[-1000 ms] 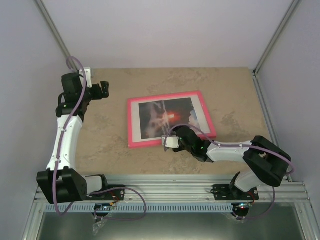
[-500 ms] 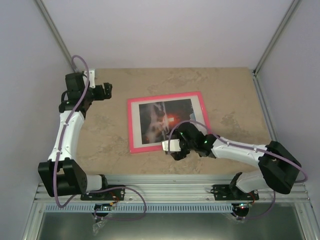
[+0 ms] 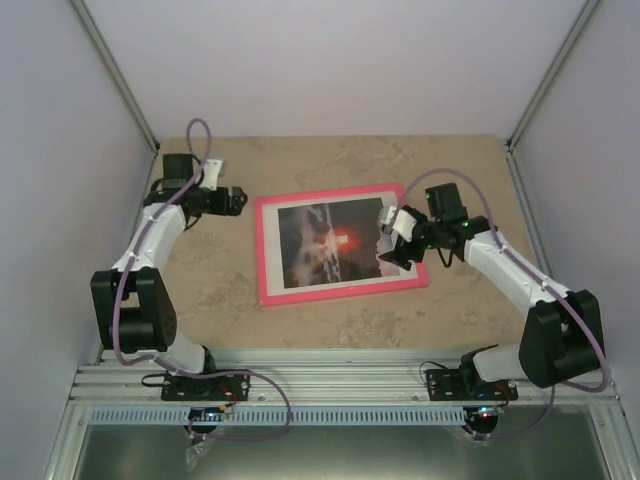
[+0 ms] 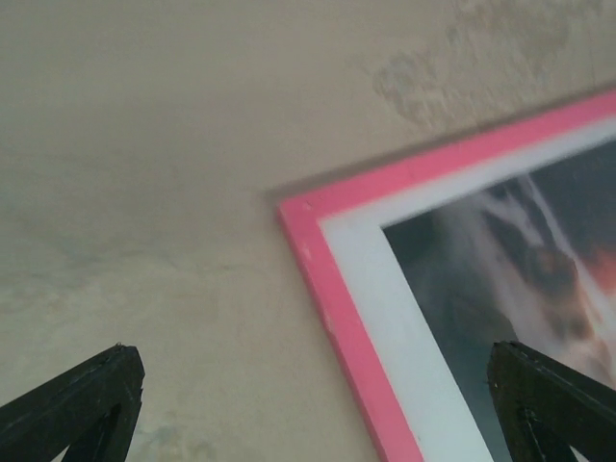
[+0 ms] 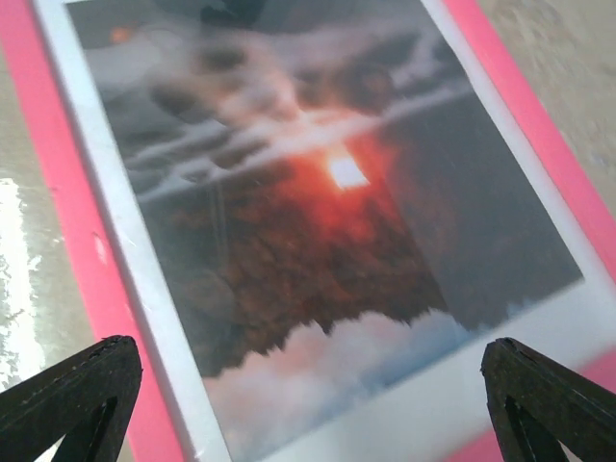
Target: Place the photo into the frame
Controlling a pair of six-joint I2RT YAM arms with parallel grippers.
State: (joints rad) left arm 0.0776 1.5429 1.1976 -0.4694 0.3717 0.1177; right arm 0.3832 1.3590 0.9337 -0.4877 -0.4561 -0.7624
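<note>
Mottled tan table (image 3: 300, 165); photo (image 3: 335, 240) flat inside frame (image 3: 262, 250); left gripper (image 3: 238, 200) beside, right gripper (image 3: 392, 238) above, both wide apart

There is one tabletop (image 3: 300, 165), one pink frame (image 3: 262, 255), one landscape photo (image 3: 335, 243) and two claws (the left claw (image 3: 238, 200), the right claw (image 3: 388, 238)), one per arm.

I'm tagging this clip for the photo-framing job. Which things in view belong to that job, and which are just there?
Belongs to the job:
- the photo, lying face up inside the frame
- the frame, pink, flat on the table

Just there:
- the table, which only carries them
- the metal rail at the near edge, where the arms are bolted
</note>
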